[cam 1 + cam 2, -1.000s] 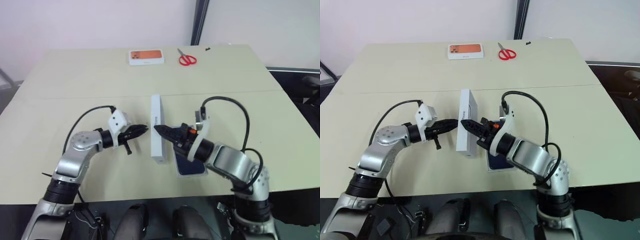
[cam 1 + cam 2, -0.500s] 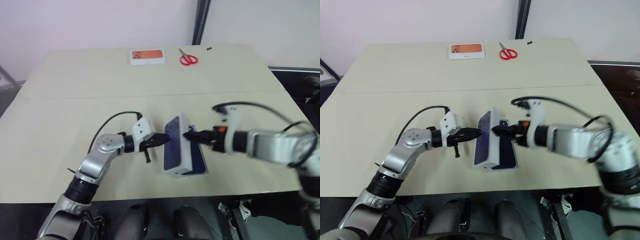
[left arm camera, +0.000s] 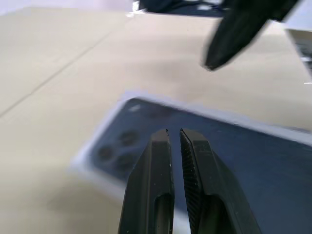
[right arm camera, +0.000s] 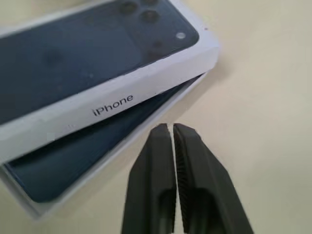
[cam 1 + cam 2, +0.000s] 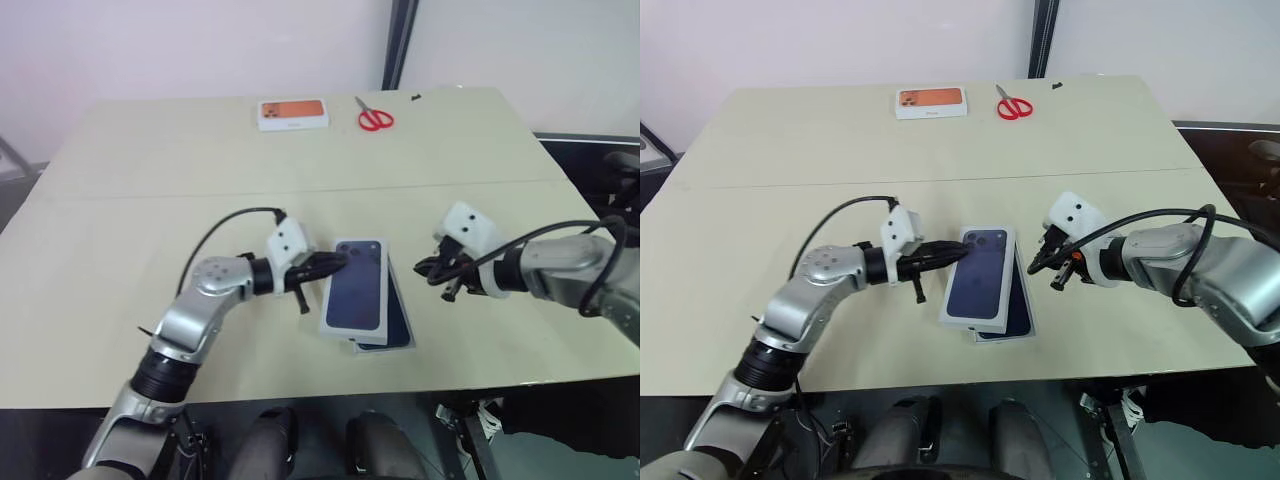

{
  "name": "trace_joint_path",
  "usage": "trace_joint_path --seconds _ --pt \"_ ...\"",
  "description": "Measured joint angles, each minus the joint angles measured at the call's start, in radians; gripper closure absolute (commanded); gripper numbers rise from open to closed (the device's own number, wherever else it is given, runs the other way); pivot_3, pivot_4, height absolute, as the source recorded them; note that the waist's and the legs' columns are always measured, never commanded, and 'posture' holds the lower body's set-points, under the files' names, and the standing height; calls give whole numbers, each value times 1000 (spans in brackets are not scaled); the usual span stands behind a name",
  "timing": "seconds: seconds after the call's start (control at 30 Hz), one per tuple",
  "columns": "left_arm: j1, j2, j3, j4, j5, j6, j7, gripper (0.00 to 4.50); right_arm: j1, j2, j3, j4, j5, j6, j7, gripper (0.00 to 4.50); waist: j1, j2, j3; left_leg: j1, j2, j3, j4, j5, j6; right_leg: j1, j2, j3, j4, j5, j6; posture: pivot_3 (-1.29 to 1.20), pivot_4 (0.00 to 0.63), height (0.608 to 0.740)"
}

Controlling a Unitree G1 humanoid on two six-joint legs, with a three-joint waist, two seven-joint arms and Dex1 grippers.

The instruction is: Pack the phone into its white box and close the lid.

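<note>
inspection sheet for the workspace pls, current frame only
Surface: beige table, a seam line running across it.
Job's things: lid, phone picture up, lying skewed over the white box; the phone shows inside where the lid leaves the box uncovered. Not closed.
Clutter: small box with an orange picture and red scissors at the far edge.
Hands: left hand shut, tips at the lid's left edge; right hand shut, just right of the box, clear of it.
Cables: black cable looped over each forearm, off the table.
Surroundings: pale wall behind, dark vertical post.
</note>
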Motion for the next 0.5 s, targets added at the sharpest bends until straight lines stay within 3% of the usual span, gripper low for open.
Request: trace_joint_path --seconds 0.2,0.5 --pt "28 100 -18 -3 37 91 0 4108 13 74 45 -28 -153 -15 55 4447 7 0 0 0 0 0 1 0 0 0 -1 0 0 0 0 0 150 740" --pt "-4 60 -141 22 88 114 -17 4108 35 152 64 -51 -281 -3 108 4447 22 0 0 0 -1 0 1 0 0 0 -1 0 0 0 0 0 150 740"
